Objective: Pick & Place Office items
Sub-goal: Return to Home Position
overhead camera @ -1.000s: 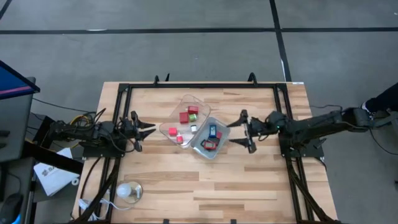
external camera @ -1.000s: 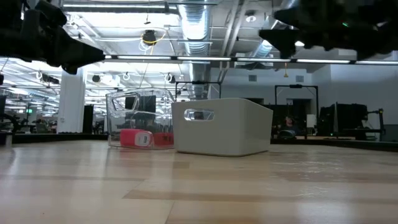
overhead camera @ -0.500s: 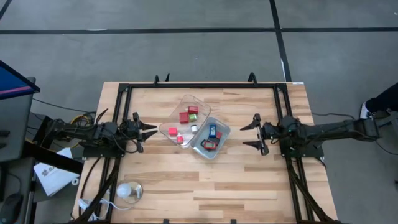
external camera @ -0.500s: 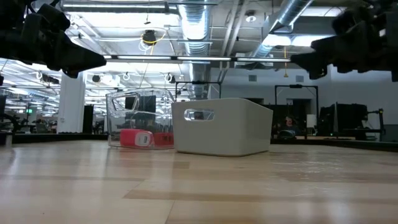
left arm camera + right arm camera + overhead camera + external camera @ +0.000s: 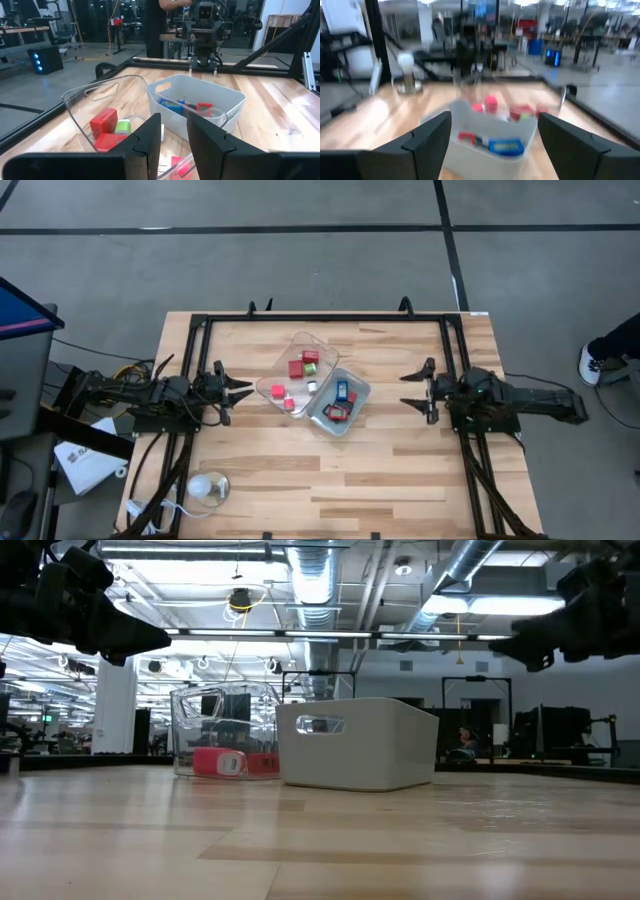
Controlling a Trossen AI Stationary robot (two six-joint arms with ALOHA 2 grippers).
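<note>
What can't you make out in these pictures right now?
Low view: the wall of the white bin hides its contents.
Right wrist view: blur leaves the office items as colour patches.
High view: pieces in the clear bin are too small to identify.
Low view: the picture edges cut off the left claw and right claw, mere silhouettes.

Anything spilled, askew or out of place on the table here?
Nothing spilled: the office items lie inside the clear bin and the white bin, which sit side by side, skewed to the table edges. The left gripper hangs mostly shut and the right gripper open, clear of both.
</note>
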